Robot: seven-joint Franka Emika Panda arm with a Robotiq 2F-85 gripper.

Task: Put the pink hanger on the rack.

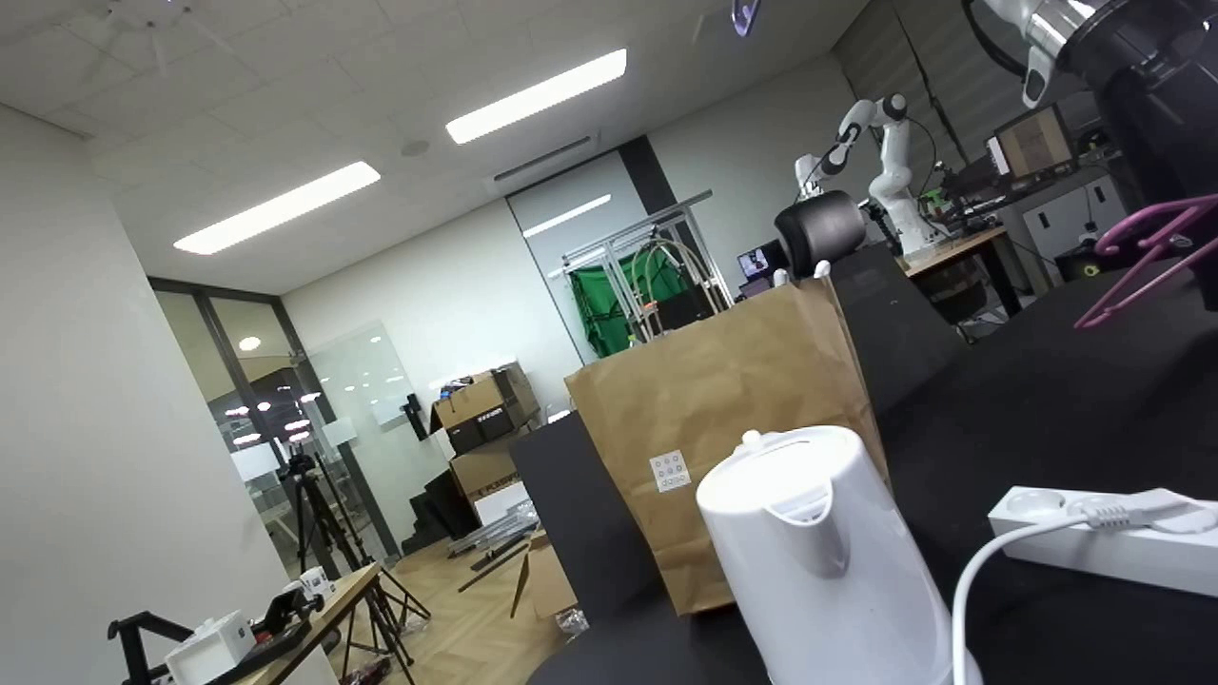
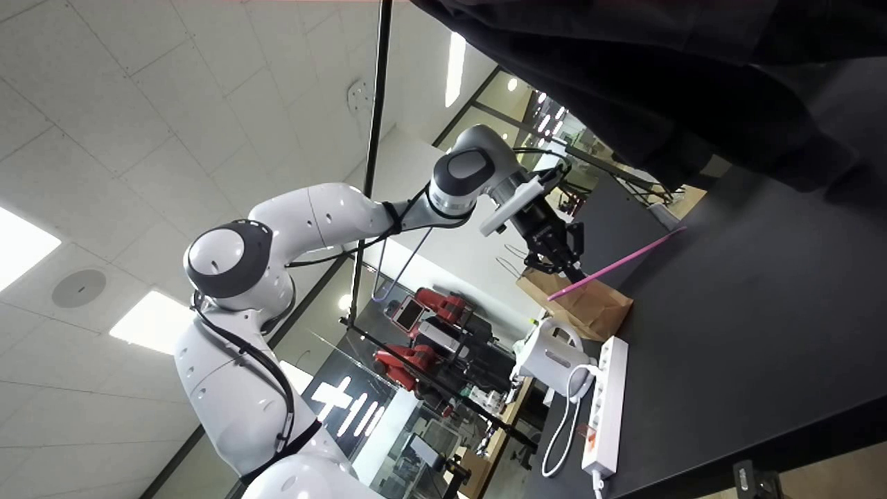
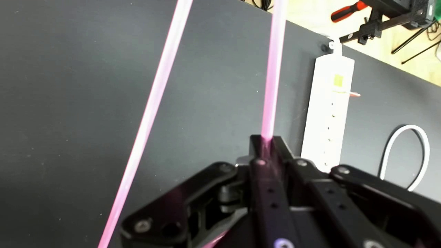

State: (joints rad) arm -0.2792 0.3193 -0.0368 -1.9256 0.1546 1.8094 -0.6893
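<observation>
The pink hanger (image 3: 144, 132) is a thin magenta outline. My gripper (image 3: 265, 146) is shut on one of its bars in the wrist view, and a second bar runs free to the left over the black table. In an exterior view the hanger (image 2: 624, 260) shows edge-on as a tilted line at the fingertips of the gripper (image 2: 576, 276). In an exterior view part of the hanger (image 1: 1172, 226) shows at the right edge, above the table; the gripper's fingers are not clear there. A black-pole rack (image 2: 374, 138) stands beside the arm, with a purple hanger (image 2: 381, 296) hanging near it.
A white jug (image 1: 828, 571) stands before a brown paper bag (image 1: 723, 381). A white power strip (image 2: 606, 409) with a white cable (image 2: 572, 433) lies on the black table (image 2: 727, 333). Dark cloth (image 2: 658, 83) fills the upper right of that exterior view.
</observation>
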